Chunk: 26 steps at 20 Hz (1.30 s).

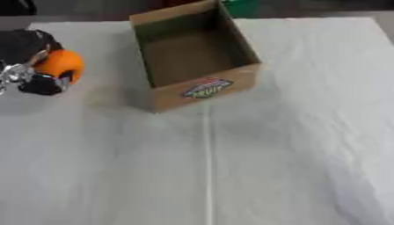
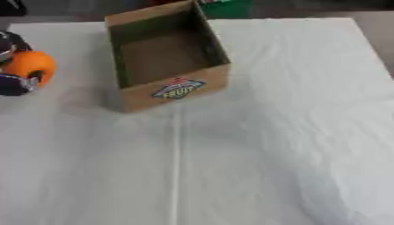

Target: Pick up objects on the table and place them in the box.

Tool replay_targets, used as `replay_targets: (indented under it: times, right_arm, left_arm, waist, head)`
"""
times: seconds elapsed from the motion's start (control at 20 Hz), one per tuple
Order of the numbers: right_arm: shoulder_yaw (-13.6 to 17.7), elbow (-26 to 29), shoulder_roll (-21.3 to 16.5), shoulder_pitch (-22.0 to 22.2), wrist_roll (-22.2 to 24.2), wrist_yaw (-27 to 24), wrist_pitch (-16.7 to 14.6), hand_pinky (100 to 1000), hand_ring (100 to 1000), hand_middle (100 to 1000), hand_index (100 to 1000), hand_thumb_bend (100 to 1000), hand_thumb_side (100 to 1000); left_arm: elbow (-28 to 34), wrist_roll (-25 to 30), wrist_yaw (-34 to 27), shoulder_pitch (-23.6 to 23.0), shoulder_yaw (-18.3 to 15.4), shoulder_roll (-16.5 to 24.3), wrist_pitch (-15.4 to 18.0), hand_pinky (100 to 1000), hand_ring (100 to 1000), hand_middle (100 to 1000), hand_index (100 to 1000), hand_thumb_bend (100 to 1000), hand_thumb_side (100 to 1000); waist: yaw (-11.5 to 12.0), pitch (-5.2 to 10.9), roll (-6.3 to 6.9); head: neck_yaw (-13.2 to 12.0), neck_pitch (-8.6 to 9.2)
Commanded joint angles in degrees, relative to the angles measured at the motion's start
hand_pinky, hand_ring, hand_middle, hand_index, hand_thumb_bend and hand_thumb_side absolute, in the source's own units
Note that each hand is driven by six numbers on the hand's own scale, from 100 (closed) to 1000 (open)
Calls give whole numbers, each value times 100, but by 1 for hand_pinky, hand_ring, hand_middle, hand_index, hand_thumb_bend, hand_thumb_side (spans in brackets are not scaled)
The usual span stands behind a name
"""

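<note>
My left hand (image 1: 29, 66) comes in at the left edge, its black fingers curled round an orange ball (image 1: 60, 64). The ball is held above the white table, left of the box. An open cardboard box (image 1: 192, 52) with a coloured label on its front wall stands at the upper middle; nothing shows inside it. My right hand shows in neither view.
A white cloth (image 1: 292, 145) covers the table, with a fold line running down the middle below the box. A green thing (image 2: 223, 6) sits just beyond the box at the far edge.
</note>
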State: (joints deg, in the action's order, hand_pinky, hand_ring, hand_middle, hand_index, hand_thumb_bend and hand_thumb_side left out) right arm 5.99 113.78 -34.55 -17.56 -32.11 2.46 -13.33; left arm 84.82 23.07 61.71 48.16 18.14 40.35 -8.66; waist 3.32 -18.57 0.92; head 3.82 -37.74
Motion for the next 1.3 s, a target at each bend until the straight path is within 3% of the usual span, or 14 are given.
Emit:
replay_targets:
  times: [0.05,0.35,0.7,1.0,1.3]
  right_arm:
    - [54,81,-122,-19,-36,-35,-2,784,805,753,841,100,1000]
    - [18,81,-146,-49,-22,-78,-4,783,805,753,841,100,1000]
    - [-19,81,-139,-151,40,-186,-35,782,804,753,841,100,1000]
    - [-32,81,-87,-238,75,-246,-59,782,804,753,841,100,1000]
    - [-56,81,-50,-309,117,-282,-72,782,805,753,841,100,1000]
  left_arm:
    - [360,-310,176,306,-226,66,-3,224,506,679,721,100,433]
    - [282,-577,224,1043,-278,-600,159,209,484,658,712,100,430]
    - [-614,-772,544,1943,-310,-2035,361,225,486,657,716,100,427]
    - [-1468,-1071,1020,2037,-553,-3192,399,230,480,649,712,100,413]
    - [-2190,-1170,1377,1827,-556,-3799,423,234,490,654,714,100,423]
  waist:
    - [11,132,14]
    - [-6,183,53]
    - [-134,207,37]
    - [-225,177,6]
    - [-308,128,-5]
  head:
    - [47,60]
    - [33,21]
    - [-96,26]
    - [-84,18]
    - [-130,78]
